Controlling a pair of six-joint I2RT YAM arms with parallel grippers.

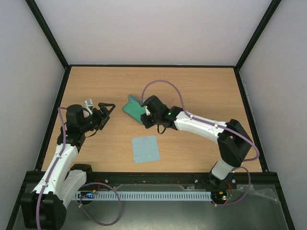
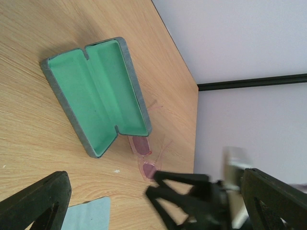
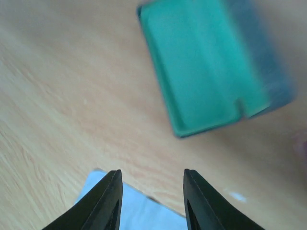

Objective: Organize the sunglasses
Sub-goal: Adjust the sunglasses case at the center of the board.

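**A:** Two grippers. How do they stand?

**B:** The left gripper (image 1: pixel 108 115) has its jaws spread wide with nothing between them. The right gripper (image 3: pixel 151 175) shows a narrower gap, also with nothing in it. It hovers over the bare wood between the light blue cloth (image 3: pixel 134 211) and the case (image 3: pixel 206 72).

**A:** And the case?

**B:** Open on the table (image 1: pixel 192 86), green lining showing.

**A:** The sunglasses?

**B:** The sunglasses (image 2: pixel 144 155) lie on the wood outside the case, by its lower right corner, slim arms spread. I cannot tell whether a lens touches the case's edge.
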